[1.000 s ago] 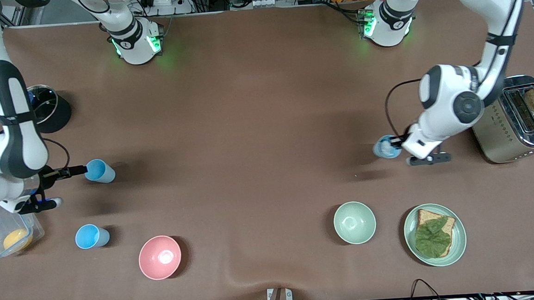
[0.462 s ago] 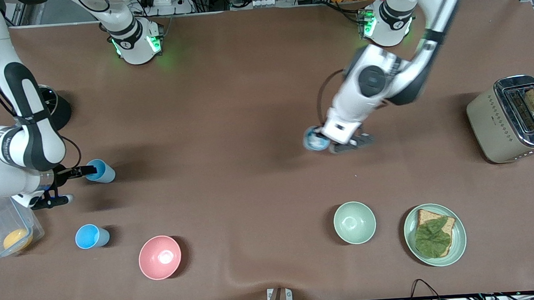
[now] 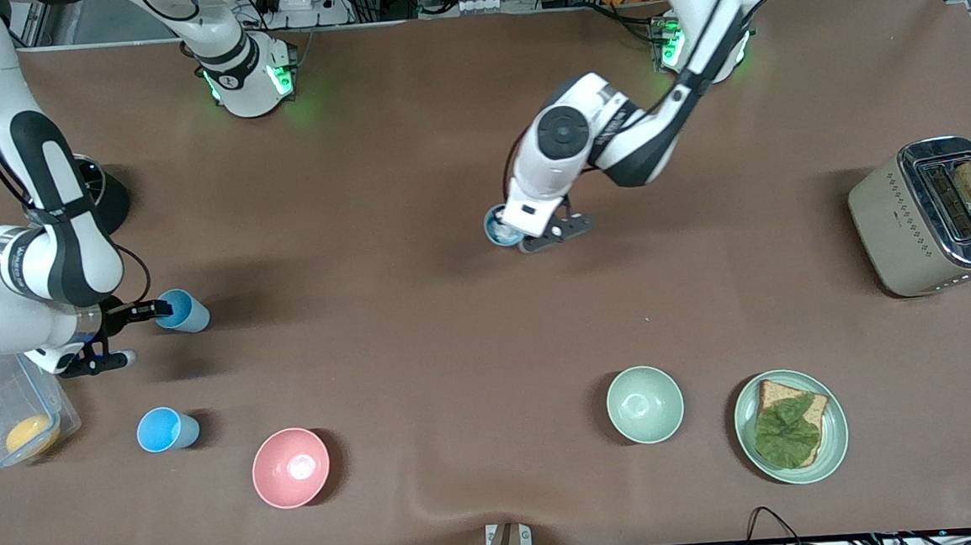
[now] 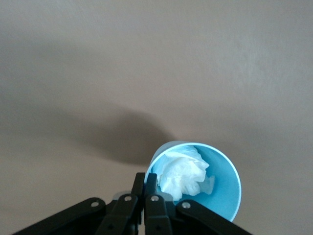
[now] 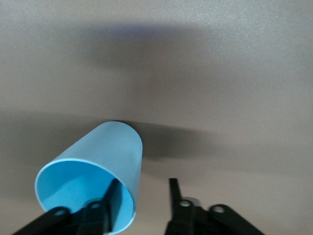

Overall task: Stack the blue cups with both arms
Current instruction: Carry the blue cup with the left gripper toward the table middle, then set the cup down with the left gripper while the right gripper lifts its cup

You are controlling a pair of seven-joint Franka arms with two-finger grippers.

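Left wrist — cup between jaws

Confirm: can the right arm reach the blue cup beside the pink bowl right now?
Probably yes: the loose cup stands uncovered near the right gripper. But its open fingers straddle the wall of a second cup.

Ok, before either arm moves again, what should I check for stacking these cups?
1. Left gripper holding the carried cup: ok, fingers pinched on its rim, over mid-table.
2. Carried cup empty for nesting: not ok, a crumpled white wad sits inside.
3. Right gripper holding the second cup: not ok, open, one finger inside, one outside.
4. Spare cup: ok, standing free beside the pink bowl, nearer the camera than the second cup.
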